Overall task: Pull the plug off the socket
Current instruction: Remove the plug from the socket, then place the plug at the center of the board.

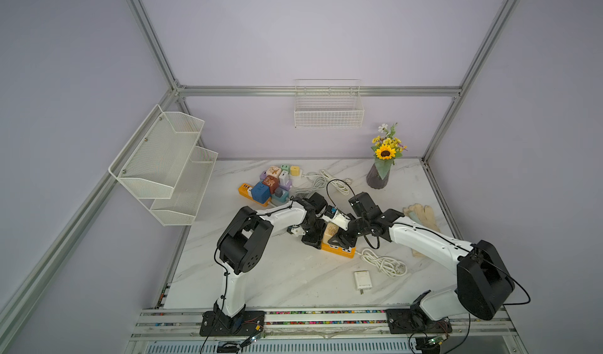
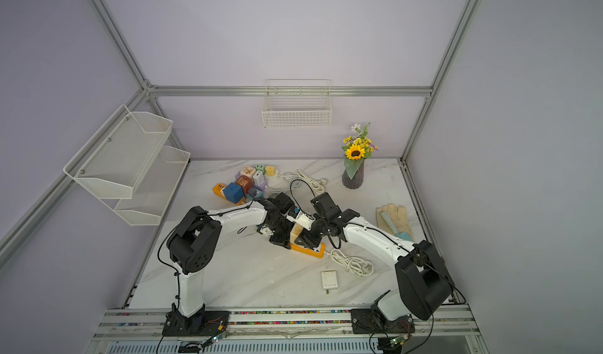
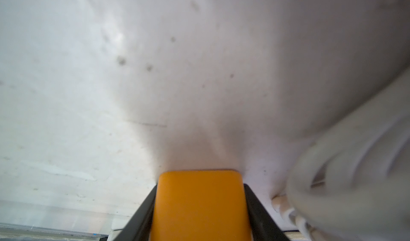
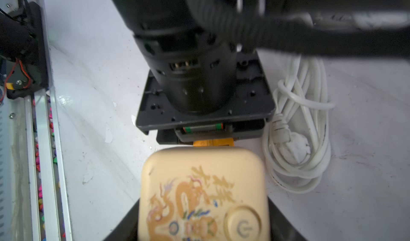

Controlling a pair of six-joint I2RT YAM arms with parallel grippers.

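**Now: one end braced, the plug pulled free**

Toward the back left of the table [image 1: 261, 280], a second strip [image 1: 244, 190] crowded with coloured adapters [image 1: 270, 182] is left well apart from the work. Nearer the middle, the orange power strip [image 1: 339, 250] is laid flat on the marble. One end of it is pinched between the fingers of the left gripper [image 3: 200, 185], apparently so that it is held down and not dragged along by the pull.

The cream plug [image 4: 203, 177], printed with a dragon, is held up above that strip, just beside the left gripper. It appears to be out of its socket, though the pins are hidden. Its sides are clasped by the right gripper [image 4: 204, 200], whose jaws are closed against it. This grip is judged to suit a straight lift away from the strip, and the pull itself is judged already made.

Further right, a coiled white cord [image 1: 385, 262] is seen just beside the strip's free end, clear of both arms. A loose white charger [image 1: 363, 280] is lying nearer the front edge.
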